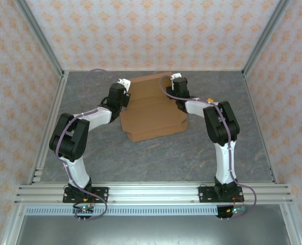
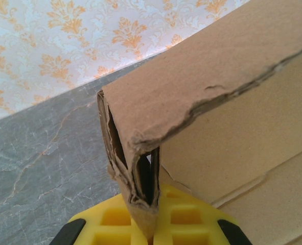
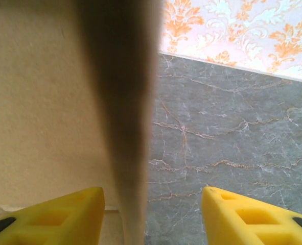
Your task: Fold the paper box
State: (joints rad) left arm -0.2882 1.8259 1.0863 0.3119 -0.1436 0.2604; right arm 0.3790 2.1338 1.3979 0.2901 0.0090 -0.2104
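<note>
1. Brown corrugated cardboard: that's your paper box (image 1: pixel 153 109). It lies on the grey marbled worktop (image 1: pixel 191 153) toward the far side, right between your two arms. It is only partly formed, with flat panels on the near side and what looks like a flap raised at the far end.
2. Your left hand (image 2: pixel 149 223) is clenched on the box. In the left wrist view its yellow fingers (image 2: pixel 115 224) pinch the bottom of a doubled-over wall corner, with several layers of board squeezed between them. Note the crease above the pinch: it's ragged, and the liner is torn along the fold line.
3. Your right hand (image 3: pixel 153 209) is released. Its fingers (image 3: pixel 64 212) stand well apart, and a raised cardboard edge runs up between them, blurred because it's so near the lens. There is clear worktop between that edge and the right-side finger. Whether the other finger touches the panel, I can't tell.
4. My read is that you're in the wall-forming step, roughly mid-task. One corner is pinned, the opposite wall is straddled but not gripped, and nothing looks locked or closed.
5. The next move calls for closing the right hand squarely on that edge, then folding it over while the left acts as the anchor. Go easy, because a twist could split the torn crease further.
</note>
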